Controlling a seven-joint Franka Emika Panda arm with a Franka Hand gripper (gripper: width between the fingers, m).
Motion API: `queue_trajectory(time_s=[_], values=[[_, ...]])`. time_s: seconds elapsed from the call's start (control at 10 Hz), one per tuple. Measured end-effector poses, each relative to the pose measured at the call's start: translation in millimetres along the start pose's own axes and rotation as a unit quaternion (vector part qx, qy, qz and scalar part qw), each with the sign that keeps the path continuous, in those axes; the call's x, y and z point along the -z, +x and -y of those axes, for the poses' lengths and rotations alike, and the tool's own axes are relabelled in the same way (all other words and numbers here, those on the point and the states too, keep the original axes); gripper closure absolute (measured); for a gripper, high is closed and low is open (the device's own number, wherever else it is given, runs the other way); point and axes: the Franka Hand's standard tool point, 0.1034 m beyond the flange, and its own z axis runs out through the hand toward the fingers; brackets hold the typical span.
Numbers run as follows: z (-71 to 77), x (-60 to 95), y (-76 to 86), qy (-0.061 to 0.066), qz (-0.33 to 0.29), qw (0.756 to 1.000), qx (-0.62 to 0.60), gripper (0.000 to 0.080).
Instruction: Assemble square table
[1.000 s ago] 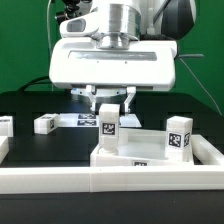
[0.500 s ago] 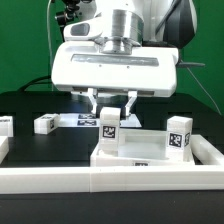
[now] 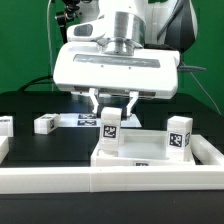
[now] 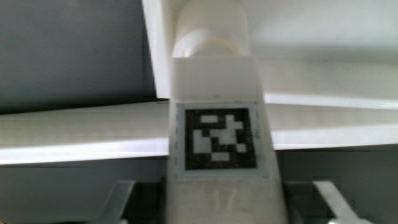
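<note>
The white square tabletop (image 3: 150, 156) lies flat behind the front rail. A white table leg (image 3: 108, 130) with a black-and-white tag stands upright on its corner at the exterior view's left. My gripper (image 3: 110, 110) comes down from above and is shut on the top of this leg, one finger on each side. In the wrist view the tagged leg (image 4: 221, 120) runs straight out from between the fingers of my gripper (image 4: 222, 205), over the tabletop's rim (image 4: 71, 130). A second leg (image 3: 179, 135) stands on the tabletop's other near corner.
Two loose legs lie on the black surface at the exterior view's left, one (image 3: 44, 124) further in and one (image 3: 5, 127) at the edge. The marker board (image 3: 86, 120) lies flat behind the held leg. A white rail (image 3: 110, 180) edges the front.
The hand above the leg has turned slightly toward the exterior view's right. The leg stays upright at the same corner and the jaws keep the same width.
</note>
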Motion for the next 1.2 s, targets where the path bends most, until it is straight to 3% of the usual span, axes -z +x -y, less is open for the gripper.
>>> queue_trajectory(time_s=[0.2,0.3,0.9,1.2], values=[[0.3,-0.9,-1.9,0.001,0.004,1.000,0.000,0.0263],[0.2,-1.1,-2.3,0.001,0.005,1.000,0.000,0.0184],[-3.1,-0.1,-0.4,0.001,0.007,1.000,-0.001,0.0150],[-2.4,3.9,7.8,0.013,0.031,0.999,-0.011,0.0150]])
